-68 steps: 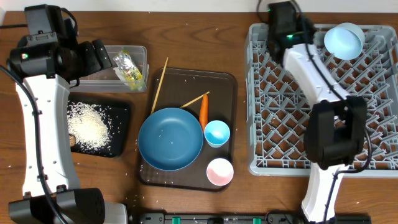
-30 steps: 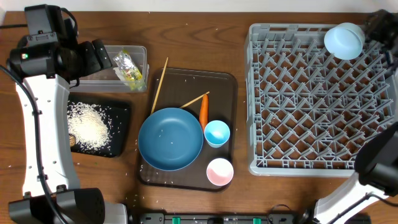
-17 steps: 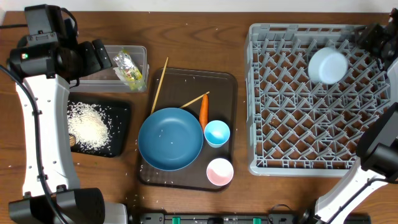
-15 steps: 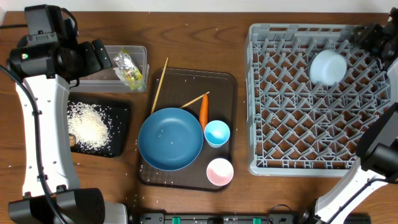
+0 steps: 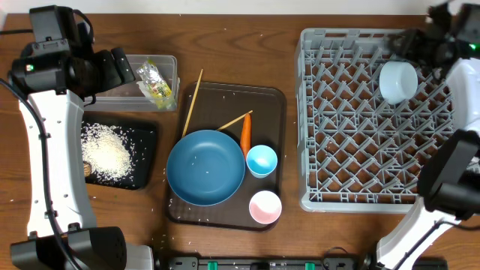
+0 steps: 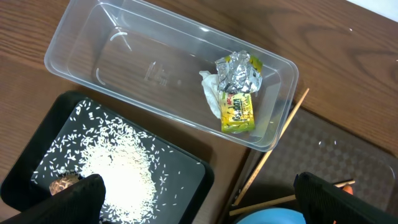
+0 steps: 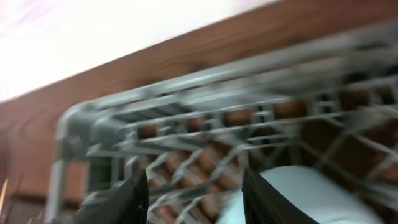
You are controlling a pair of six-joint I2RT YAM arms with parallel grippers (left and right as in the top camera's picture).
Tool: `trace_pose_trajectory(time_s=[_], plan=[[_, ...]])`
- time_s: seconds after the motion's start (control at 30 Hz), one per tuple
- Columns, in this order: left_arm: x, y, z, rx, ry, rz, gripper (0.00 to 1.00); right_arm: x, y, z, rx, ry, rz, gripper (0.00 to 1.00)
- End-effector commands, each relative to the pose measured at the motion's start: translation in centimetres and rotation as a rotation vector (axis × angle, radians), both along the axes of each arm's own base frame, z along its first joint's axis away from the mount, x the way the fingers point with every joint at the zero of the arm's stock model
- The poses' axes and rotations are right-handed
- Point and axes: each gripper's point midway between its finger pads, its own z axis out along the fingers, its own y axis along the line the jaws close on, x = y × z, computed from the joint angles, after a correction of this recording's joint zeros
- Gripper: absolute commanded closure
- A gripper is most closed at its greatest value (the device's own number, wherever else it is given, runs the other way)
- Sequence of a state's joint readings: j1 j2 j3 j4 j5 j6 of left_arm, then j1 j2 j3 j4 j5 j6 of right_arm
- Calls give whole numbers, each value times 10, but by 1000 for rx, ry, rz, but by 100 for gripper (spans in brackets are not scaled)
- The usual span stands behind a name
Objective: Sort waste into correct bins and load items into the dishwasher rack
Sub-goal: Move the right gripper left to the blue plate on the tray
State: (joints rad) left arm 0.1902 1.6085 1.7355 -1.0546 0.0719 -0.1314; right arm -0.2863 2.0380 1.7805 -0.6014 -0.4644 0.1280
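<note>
bowl [image 5: 397, 81] in rack [image 5: 307, 120], wrapper [image 6: 238, 106] in tub [image 6: 124, 62], rice [image 5: 106, 150] in tray [image 5: 147, 133]; left fingers [image 6: 68, 199], right fingers [image 7: 134, 196] open.

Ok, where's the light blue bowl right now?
In the overhead view the light blue bowl lies inside the dishwasher rack, near the middle of the rack's upper part in the picture, far from the cups on the serving tray.
</note>
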Motion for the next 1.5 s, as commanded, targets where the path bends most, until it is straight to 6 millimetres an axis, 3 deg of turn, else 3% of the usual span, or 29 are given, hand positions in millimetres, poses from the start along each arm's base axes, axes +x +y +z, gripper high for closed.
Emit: trace_pose_trajectory(time_s=[0.0, 0.33, 0.53, 0.83, 1.0, 1.17, 1.37, 1.47], plan=[[-1, 2, -8, -6, 22, 9, 2, -12, 54, 51, -97, -88, 151, 56], [-1, 2, -8, -6, 22, 9, 2, -58, 212, 32, -116, 16, 525, 50], [-2, 2, -8, -6, 23, 9, 2, -101, 304, 21, -181, 3, 805, 46], [-1, 2, -8, -6, 22, 9, 2, -154, 401, -54, -291, 93, 1072, 49], [-1, 2, -8, -6, 22, 9, 2, -185, 430, -90, -306, 167, 1169, 52], [-1, 2, -8, -6, 22, 9, 2, -210, 441, -118, -328, 252, 1226, 56], [-1, 2, -8, -6, 22, 9, 2, -209, 440, -121, -345, 254, 1221, 66], [-1, 2, -8, -6, 22, 9, 2, -202, 427, -126, -428, 271, 1187, 58]])
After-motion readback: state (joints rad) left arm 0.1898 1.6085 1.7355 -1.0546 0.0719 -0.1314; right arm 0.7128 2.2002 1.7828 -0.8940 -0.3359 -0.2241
